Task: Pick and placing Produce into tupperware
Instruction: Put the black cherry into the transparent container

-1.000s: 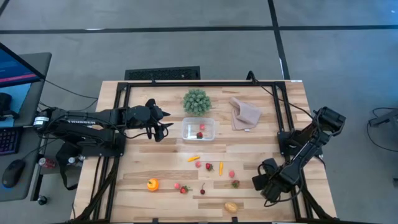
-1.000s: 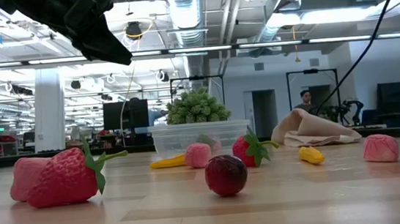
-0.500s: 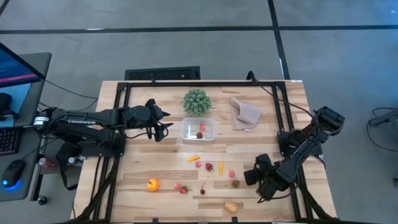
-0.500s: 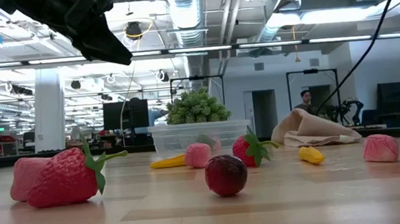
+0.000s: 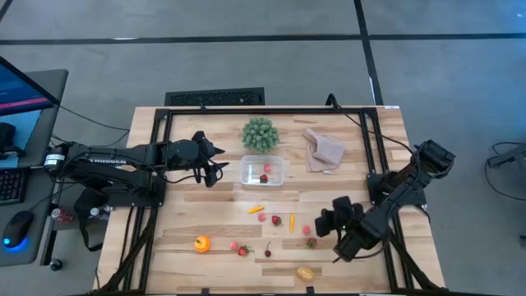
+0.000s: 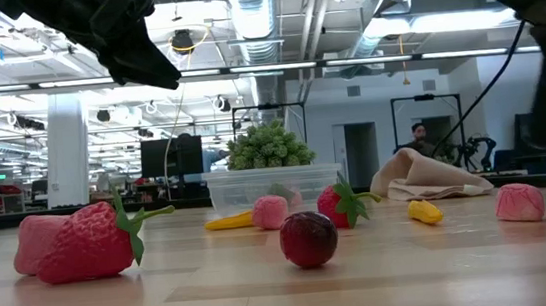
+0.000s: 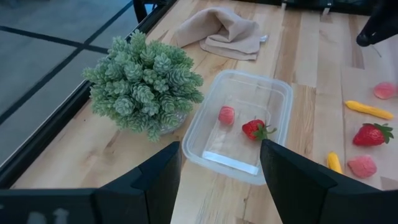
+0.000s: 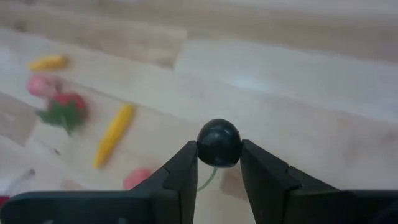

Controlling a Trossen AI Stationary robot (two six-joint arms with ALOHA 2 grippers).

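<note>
Transport is the step in hand: right pincer is clamped on a dark round fruit, above the tabletop near scattered produce. Next it must carry this across to the tupperware, already holding two red pieces. Beyond, left pincer waits spread apart beside that container.

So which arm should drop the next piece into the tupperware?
Right: the right gripper is shut on a dark round fruit. The left gripper hangs open and empty beside the tupperware.
</note>
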